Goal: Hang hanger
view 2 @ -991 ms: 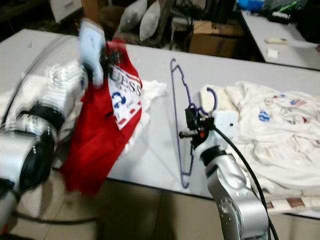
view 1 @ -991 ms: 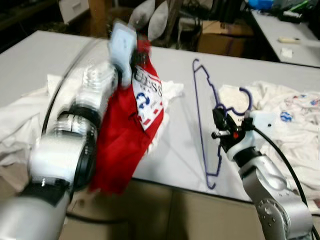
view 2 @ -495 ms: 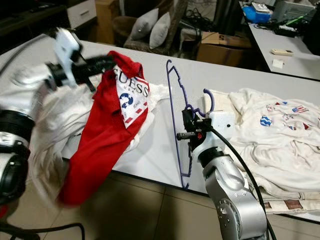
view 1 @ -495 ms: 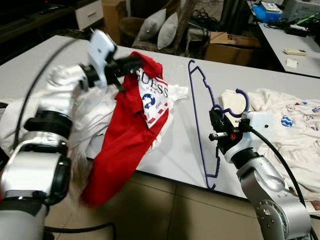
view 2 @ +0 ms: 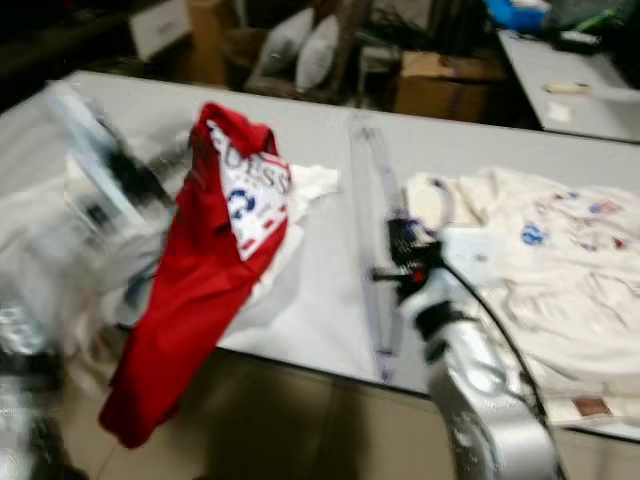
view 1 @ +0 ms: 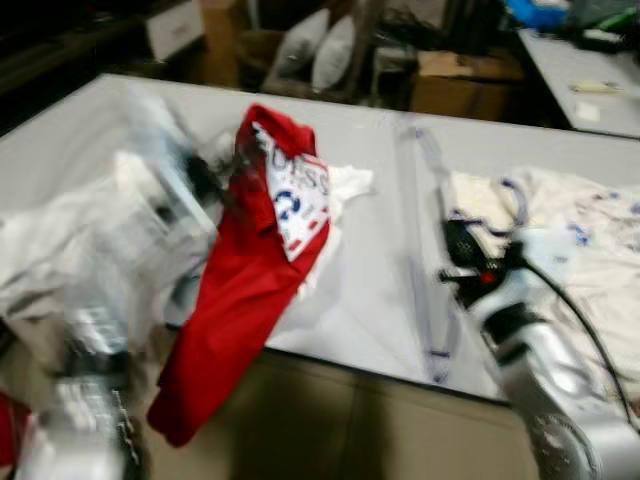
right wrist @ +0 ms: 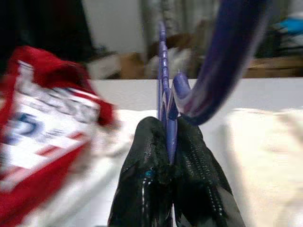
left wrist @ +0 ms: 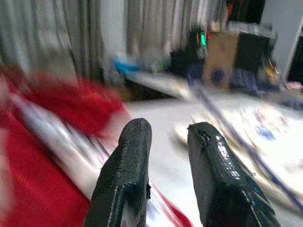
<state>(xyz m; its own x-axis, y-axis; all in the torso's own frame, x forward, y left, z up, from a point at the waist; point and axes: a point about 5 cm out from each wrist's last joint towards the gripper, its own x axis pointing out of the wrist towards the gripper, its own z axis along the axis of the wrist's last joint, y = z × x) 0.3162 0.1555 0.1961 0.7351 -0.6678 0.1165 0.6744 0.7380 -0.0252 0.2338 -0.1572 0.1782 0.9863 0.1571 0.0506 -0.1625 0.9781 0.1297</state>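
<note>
Swinging level toward the left since half a second ago, the left claw (left wrist: 163,156), fingers spread and empty, has let go of the soft red cotton shirt (view 1: 245,290), which now droops over the edge of the smooth grey surface (view 1: 370,260). Farther right, the right claw (right wrist: 169,156) stays pressed on the thin purple wire hanger (right wrist: 163,101), so hanging seems not yet begun.

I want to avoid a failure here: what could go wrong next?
1. The red shirt hangs far over the table edge; it may slide to the floor.
2. The right claw pinches only the thin purple hanger, so it may twist or slip.
3. The left claw looks open, holding nothing.
</note>
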